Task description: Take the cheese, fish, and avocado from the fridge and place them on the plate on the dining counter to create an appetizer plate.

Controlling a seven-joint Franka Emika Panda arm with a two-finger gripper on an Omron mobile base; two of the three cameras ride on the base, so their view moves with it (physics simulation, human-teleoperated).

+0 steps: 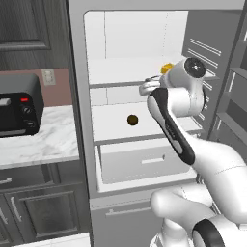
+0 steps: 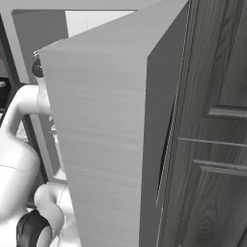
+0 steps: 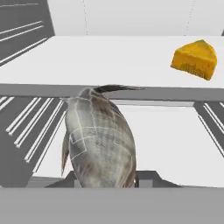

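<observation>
Here, the fridge (image 1: 82,144) is seen standing open in the left base view, its white interior divided by white shelves above a white drawer (image 1: 144,164), and its grey door (image 2: 106,144) is swung out so far that it blocks most of the right base view, beside a dark panelled cupboard front (image 2: 217,120). The arm is reached in at the level of the upper shelf (image 3: 109,57), and the claw (image 3: 105,181) is closed narrowly on the fish (image 3: 100,140), which is gripped low on its body and is held up in front of the camera with its thin tail end topmost. The fish's grey-brown scaled flank is shown clearly in the hand view, though the fingertips themselves are mostly hidden behind it. Beyond the claw and off to its right, the cheese (image 3: 194,59) is set on the white upper shelf, well apart from the fish; it is also glimpsed as a yellow spot (image 1: 167,68) just past the wrist. Below the claw, on the next shelf down, the avocado (image 1: 132,119) is left lying alone near the middle. To the left of the fridge, a marble worktop (image 1: 43,144) over dark cabinets is occupied by a black toaster oven (image 1: 17,111), against a reddish wall with a socket (image 1: 48,76).
</observation>
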